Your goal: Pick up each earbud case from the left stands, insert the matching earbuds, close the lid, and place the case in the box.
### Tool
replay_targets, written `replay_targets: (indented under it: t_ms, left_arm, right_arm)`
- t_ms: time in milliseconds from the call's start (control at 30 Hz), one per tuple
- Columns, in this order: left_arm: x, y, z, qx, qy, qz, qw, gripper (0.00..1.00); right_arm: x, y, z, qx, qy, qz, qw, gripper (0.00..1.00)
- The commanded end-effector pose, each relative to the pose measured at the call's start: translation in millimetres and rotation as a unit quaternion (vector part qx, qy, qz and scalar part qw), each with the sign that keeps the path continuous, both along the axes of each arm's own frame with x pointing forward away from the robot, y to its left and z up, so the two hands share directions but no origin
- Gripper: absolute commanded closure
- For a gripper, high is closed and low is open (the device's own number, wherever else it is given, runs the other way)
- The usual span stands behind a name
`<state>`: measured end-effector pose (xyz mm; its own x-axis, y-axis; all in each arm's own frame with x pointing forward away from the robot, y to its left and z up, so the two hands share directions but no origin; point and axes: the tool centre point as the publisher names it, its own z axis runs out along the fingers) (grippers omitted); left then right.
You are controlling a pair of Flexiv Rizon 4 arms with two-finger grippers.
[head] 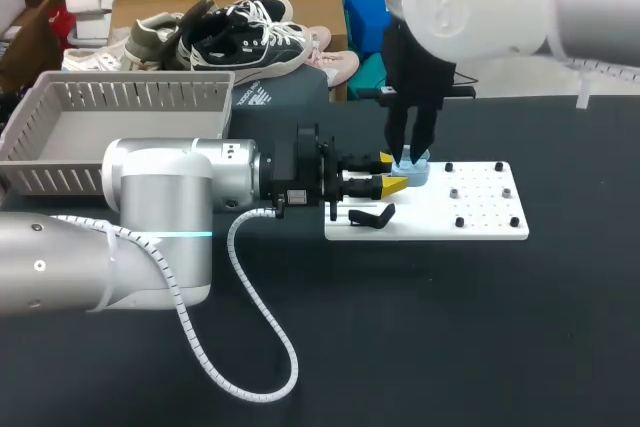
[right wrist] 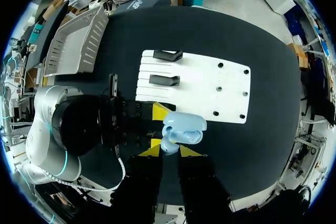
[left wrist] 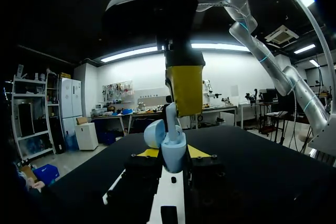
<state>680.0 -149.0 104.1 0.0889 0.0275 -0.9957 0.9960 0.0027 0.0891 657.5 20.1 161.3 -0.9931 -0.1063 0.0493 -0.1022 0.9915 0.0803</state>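
One earbud case (head: pixel 411 171), light blue, stands upright with its lid hinged open, clamped in the jaws of the left gripper (head: pixel 389 173) over the white board (head: pixel 480 209). Two black stands (right wrist: pixel 164 80) lie on the board. A grey slatted box (head: pixel 120 97) sits at the bench's far-left corner.

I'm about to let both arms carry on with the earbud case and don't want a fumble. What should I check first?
1. Left end effector gripping the case: ok, one yellow tip on each side.
2. Lid open: ok, swung to one side.
3. Right end effector lined up over the case: ok, right at it.
4. Earbuds seated inside: cannot tell, the inside is hidden.
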Motion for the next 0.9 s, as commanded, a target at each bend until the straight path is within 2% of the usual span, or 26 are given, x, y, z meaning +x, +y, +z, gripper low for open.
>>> replay_targets:
  t_ms: [33,900]
  left_arm:
    - [-1.2,-0.1,-0.1,0.0,-0.001,0.002,1.0,1.0]
    - [-1.2,-0.1,-0.1,0.0,-0.001,0.002,1.0,1.0]
  right_arm:
    - [1.4,0.4,-2.8,0.001,-0.001,0.001,1.0,1.0]
    - [4.4,-0.1,-13.4,0.003,0.008,-0.001,1.0,1.0]
